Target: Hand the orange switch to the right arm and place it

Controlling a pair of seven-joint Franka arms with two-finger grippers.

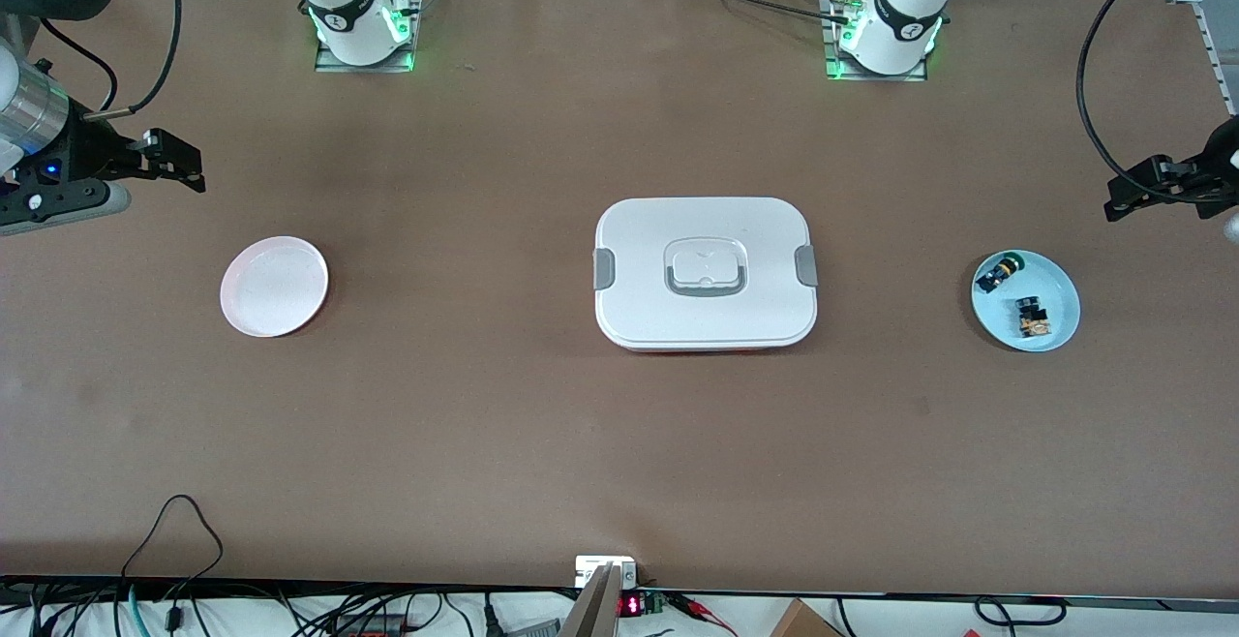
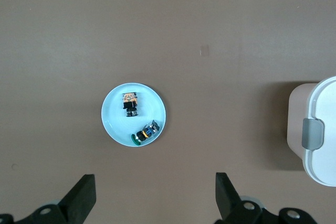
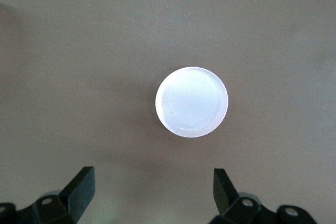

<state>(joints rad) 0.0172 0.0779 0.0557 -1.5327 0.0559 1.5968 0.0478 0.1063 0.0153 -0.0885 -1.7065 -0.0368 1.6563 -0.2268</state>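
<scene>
One white lidded box [image 1: 705, 272] sits mid-table [image 1: 542, 424], between my two plates: a pink plate [image 1: 274, 286] toward the right arm's end and a blue plate [image 1: 1057, 281] toward the left arm's. The blue plate holds two parts, the orange switch [image 1: 1033, 317] and a black cylinder [image 1: 999, 274]. My left hand [image 2: 155, 195] hovers wide open and empty beside the blue plate; my right hand [image 3: 153, 192] likewise near the pink plate.

Brown table [image 1: 542, 424], plain all over. White box [image 1: 705, 327] with grey clips. Pale pink plate [image 1: 274, 286]. Light blue plate [image 1: 1057, 281] carrying the black, orange-faced switch [image 1: 1032, 318] and a black cylinder [image 1: 1000, 274], green-tipped.
</scene>
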